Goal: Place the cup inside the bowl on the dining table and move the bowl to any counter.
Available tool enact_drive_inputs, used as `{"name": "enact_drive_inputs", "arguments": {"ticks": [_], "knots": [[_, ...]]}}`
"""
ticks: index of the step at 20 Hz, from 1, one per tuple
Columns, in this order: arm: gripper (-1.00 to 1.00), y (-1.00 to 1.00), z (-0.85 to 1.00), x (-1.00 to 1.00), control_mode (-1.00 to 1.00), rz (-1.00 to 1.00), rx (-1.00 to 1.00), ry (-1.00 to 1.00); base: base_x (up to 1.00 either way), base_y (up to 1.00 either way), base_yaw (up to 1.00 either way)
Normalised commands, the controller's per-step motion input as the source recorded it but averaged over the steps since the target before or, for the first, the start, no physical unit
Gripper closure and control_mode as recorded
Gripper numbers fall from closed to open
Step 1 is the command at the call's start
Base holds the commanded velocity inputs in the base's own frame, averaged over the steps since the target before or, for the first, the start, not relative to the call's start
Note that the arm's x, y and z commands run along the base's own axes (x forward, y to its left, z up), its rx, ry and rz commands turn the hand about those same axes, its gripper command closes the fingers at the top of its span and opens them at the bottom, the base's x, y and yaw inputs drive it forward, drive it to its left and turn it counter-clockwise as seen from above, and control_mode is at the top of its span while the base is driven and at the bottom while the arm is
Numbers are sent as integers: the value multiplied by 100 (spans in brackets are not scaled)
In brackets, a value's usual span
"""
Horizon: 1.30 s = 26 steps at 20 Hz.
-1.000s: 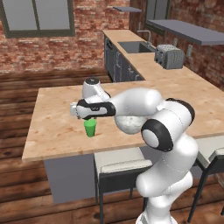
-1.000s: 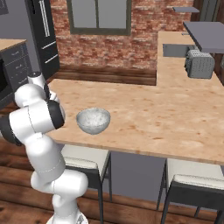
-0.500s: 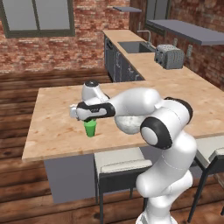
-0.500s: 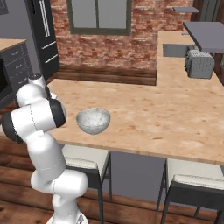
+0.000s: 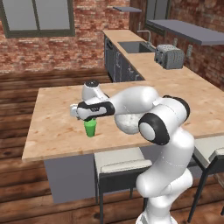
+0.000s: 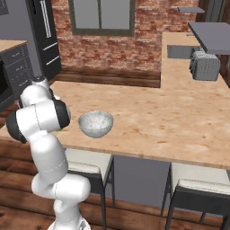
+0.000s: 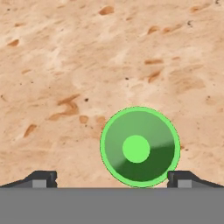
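The small green cup [image 5: 90, 128] stands upright on the dining table [image 5: 52, 127], near its front edge. My gripper [image 5: 89, 118] hangs straight above it, open and pointing down. Looking straight down in the hand view, the cup [image 7: 140, 146] sits between the fingertips [image 7: 41, 178], closer to the right one, with the gripper [image 7: 113, 179] empty and the wood-look table [image 7: 87, 52] all around. The pale speckled bowl [image 6: 95, 123] rests on the table [image 6: 157, 121] to the right of the cup. My arm hides most of the bowl [image 5: 127, 123] in the left base view.
A counter [image 5: 144, 59] with a sink [image 5: 133, 46] and a grey toaster [image 5: 169, 56] runs along the far right wall. Stools [image 5: 118, 164] are tucked under the table's near edge. A dark fridge [image 6: 45, 31] stands at the far left.
The hand has come down a little toward the cup. The cup and bowl have not moved.
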Motion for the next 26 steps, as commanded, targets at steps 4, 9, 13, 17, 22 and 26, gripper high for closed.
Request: {"name": "enact_drive_inputs", "arguments": {"ticks": [4,9,13,17,22,26], "knots": [[-100,0,-1,4,-100,0,0,0,0,0,0],[-100,11,-3,0,-100,0,0,0,0,0,0],[-100,17,0,0,-100,0,0,0,0,0,0],[-100,14,-8,0,-100,0,0,0,0,0,0],[-100,1,-19,0,-100,0,0,0,0,0,0],[-100,0,-15,0,-100,0,0,0,0,0,0]]}}
